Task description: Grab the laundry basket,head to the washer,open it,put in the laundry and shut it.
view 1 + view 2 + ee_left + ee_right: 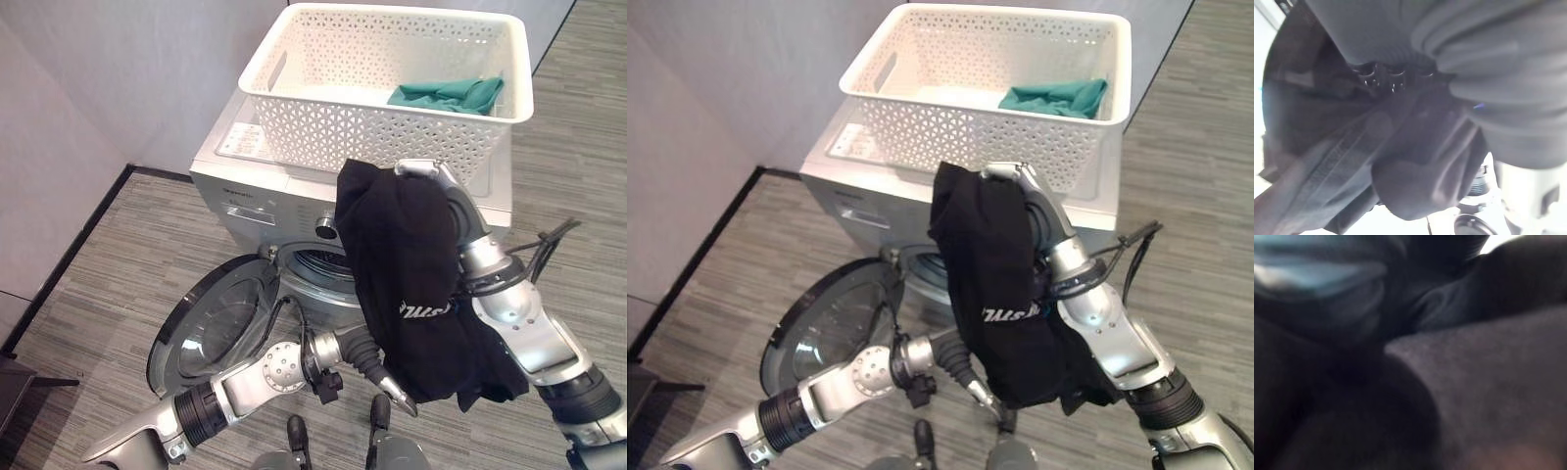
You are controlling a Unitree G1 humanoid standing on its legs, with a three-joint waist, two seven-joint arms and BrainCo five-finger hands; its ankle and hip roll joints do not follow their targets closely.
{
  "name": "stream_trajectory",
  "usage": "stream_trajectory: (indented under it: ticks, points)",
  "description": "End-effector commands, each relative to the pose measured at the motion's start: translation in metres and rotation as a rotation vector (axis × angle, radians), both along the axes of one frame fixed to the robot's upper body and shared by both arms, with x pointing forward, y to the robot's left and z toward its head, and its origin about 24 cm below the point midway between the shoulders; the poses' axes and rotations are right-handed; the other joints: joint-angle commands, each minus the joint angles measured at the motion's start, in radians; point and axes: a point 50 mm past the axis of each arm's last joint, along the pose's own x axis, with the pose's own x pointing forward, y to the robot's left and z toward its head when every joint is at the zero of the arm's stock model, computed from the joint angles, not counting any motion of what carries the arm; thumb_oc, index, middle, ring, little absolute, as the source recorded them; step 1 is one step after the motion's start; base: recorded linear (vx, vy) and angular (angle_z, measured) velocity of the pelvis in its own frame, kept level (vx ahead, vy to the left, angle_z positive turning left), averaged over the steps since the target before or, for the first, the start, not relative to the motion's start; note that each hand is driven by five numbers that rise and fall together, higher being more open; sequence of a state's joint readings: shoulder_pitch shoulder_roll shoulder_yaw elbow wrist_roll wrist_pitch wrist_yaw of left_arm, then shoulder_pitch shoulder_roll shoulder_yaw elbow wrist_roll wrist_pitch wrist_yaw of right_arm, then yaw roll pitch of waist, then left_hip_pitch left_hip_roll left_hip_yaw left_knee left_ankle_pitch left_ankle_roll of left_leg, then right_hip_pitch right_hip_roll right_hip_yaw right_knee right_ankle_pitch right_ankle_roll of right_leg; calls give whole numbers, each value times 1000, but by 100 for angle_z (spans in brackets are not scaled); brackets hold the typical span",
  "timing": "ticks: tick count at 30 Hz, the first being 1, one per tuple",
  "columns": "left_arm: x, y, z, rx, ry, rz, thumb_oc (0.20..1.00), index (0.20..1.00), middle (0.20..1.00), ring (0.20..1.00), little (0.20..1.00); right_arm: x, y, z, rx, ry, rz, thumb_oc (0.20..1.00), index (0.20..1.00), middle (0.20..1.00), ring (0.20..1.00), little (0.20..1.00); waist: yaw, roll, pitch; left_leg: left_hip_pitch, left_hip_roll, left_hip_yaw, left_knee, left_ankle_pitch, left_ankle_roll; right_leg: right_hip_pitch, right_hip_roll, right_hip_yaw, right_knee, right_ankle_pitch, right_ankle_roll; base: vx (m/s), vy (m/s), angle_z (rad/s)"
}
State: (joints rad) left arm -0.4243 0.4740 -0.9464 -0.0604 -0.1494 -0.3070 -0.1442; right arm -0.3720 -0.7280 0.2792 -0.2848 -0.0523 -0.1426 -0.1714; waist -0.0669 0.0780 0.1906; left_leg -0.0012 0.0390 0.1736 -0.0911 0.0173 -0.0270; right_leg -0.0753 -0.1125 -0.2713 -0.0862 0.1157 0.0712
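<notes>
A white laundry basket (294, 98) stands on top of the washer (245, 186), with a green cloth (446, 95) in its right corner. The washer's round door (216, 323) hangs open to the left, baring the drum opening (318, 264). A black garment (407, 264) hangs in front of the opening, draped over my right hand (436, 176), whose silver fingers curl over its top. Lower down, my left hand (377, 367) reaches under the garment's lower edge with its fingers straight. Dark cloth (1484, 396) lies right against the right wrist view.
Grey walls meet behind the washer on the left. Striped grey floor (108, 255) spreads around it. The open door takes up the space in front of the washer on the left.
</notes>
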Motion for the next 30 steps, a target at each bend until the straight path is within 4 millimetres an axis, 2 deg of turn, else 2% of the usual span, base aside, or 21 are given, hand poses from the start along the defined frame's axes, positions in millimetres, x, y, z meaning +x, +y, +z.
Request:
stream_trajectory:
  ticks: [1,4,7,12,17,20,30]
  points:
    - [-1,9,2,-56,6,6,1000,1000,1000,1000,1000,0,2,22,-3,-100,18,200,200,200,200,200,11,-41,-57,-16,-19,34,4,-49,12,6,-43,65,58,-99,58,0,0,0]
    - [1,18,0,-37,-6,32,1000,1000,1000,1000,1000,3,-4,17,-13,-81,-21,200,200,200,200,200,16,-40,-58,-18,-18,30,4,-47,10,8,-43,60,56,-100,58,0,0,0]
    - [-1,15,-2,-25,6,16,1000,1000,1000,1000,1000,5,-8,13,-15,-70,-51,200,200,200,200,200,17,-40,-58,-18,-17,26,4,-46,10,11,-42,55,52,-99,57,0,0,0]
    - [-6,-10,-2,-38,54,-71,1000,1000,1000,1000,1000,11,-7,12,-2,-69,-78,200,200,200,200,200,9,-39,-57,-21,-18,23,4,-46,11,11,-40,58,48,-98,56,0,0,0]
    - [-7,-36,9,-38,-21,-150,1000,1000,1000,1000,1000,14,0,15,24,-80,-60,200,200,200,200,200,-6,-38,-54,-29,-16,28,4,-47,14,-2,-36,70,48,-94,56,0,0,0]
    - [-7,-42,9,-33,-27,-160,1000,1000,1000,1000,1000,15,3,13,35,-72,-50,200,200,200,200,200,-8,-36,-56,-27,-16,31,4,-48,14,-3,-36,73,48,-95,55,3,1,-7]
    - [-6,-65,-8,36,-54,-131,1000,1000,1000,1000,1000,16,12,11,68,-66,-27,200,200,200,200,200,-15,-39,-61,-18,-16,29,4,-52,13,11,-35,68,46,-100,52,2,0,-1]
